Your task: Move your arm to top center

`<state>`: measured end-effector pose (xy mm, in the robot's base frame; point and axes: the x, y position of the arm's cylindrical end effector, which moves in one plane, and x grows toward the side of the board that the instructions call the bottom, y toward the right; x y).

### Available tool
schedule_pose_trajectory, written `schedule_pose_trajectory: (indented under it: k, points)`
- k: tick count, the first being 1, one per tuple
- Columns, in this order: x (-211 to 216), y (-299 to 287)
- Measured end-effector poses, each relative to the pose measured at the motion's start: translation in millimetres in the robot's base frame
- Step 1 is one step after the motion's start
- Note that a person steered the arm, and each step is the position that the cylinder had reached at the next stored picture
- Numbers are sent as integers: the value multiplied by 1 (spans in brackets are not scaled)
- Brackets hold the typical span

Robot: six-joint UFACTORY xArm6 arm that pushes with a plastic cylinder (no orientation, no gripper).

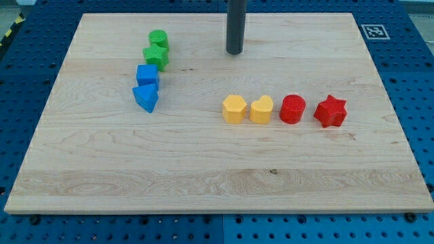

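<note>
Eight small coloured blocks sit on the pale wooden board, none hidden. Only the dark rod's upper part is cut off by the view's top; my tip rests at top centre on bare wood, touching nothing, right of the green cylinder.

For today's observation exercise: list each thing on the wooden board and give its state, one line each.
my tip: on the board near the view's top centre, touching no block
green blocks: two, touching
blue blocks: two, touching, just below the green
yellow blocks: two, side by side
red cylinder: upright
red star: apart, rightmost
</note>
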<state>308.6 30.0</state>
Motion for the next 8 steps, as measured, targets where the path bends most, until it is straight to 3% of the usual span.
schedule_pose_trajectory:
  k: [6, 8]
  points:
    - [10, 0]
    - [87, 26]
